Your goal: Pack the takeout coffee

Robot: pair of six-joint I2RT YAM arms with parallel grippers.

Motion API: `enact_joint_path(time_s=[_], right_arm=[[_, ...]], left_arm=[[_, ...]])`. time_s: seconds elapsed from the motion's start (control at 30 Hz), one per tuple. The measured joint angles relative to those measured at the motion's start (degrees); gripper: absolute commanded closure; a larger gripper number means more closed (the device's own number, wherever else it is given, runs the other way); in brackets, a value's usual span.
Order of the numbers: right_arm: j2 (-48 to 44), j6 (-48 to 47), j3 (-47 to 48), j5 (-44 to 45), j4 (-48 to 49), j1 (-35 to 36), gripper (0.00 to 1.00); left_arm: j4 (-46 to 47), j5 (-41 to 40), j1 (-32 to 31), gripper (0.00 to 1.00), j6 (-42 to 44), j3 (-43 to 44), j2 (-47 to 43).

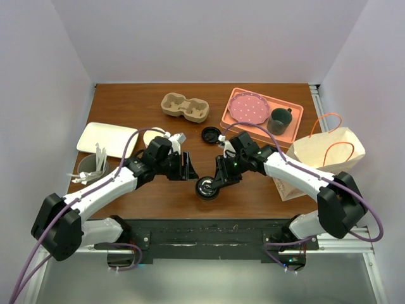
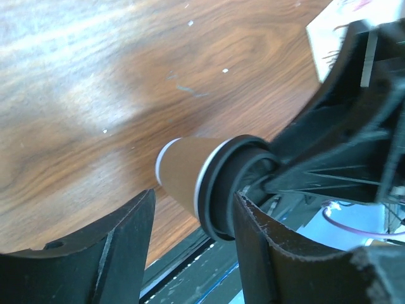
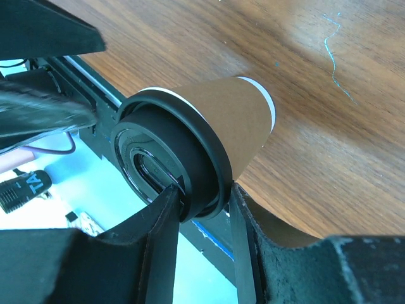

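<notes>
**Right jaws clamp the lid of the takeout coffee at the counter's near edge**

The takeout coffee, a tan paper cup under a round black lid, sits close to the near edge of the wooden counter, in the gap between the two arms. It is tilted. Its lid leans toward the counter's near edge and its pale base points back over the wood. Whether the base rests on the wood cannot be told.

The right gripper has hold of it. In the right wrist view the jaws are drawn in narrow, pinching the lower rim of the black lid between them. The paper wall of the cup stays clear of the fingers.

The left gripper hangs just beside the cup, up and to its left. Its jaws stand released and well spread. In the left wrist view the cup lies beyond the tips, and no contact is visible there.

Farther back on the counter:
- A loose black lid lies near the middle.
- A brown pulp two-cup carrier sits behind it.
- A pink tray carries a pink dotted plate and a dark mug.
- A cream paper bag with orange handles stands at the right edge, beside the right arm.
- A white rectangular tray lies on the left.
- A grey container of white utensils stands in front of that tray.
</notes>
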Motion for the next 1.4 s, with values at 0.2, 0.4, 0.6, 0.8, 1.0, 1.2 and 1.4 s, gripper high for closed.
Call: enact_joint_path(time_s=[0.2, 0.4, 0.6, 0.8, 1.0, 1.2, 1.4], right_arm=[[0.4, -0.4, 0.5, 0.0, -0.4, 0.0, 0.68], [0.6, -0.5, 0.7, -0.4, -0.6, 0.0, 0.68], [0.8, -0.4, 0.7, -0.4, -0.7, 0.0, 0.68], [0.9, -0.4, 0.7, -0.5, -0.7, 0.0, 0.69], [0.8, -0.1, 0.3, -0.5, -0.2, -0.1, 0.71], [0.0, 0.8, -1.7, -0.8, 2.4, -0.3, 0.72], [-0.4, 1.9, -3.2, -0.6, 4.3, -0.3, 0.73]], left_arm=[[-1.2, -0.3, 0.0, 0.45, 0.6, -0.3, 0.9], [-0.2, -0.1, 0.0, 0.46, 1.3, -2.3, 1.5], [3.4, 1.1, 0.2, 0.46, 1.3, -3.9, 1.6], [5.4, 1.5, 0.2, 0.47, 1.3, -4.8, 1.7], [6.1, 1.2, 0.2, 0.49, 1.2, -5.4, 1.8], [8.4, 0.8, 0.1, 0.50, 0.2, -7.6, 1.8], [9.4, 1.1, 0.1, 0.50, -0.3, -7.4, 3.8]])
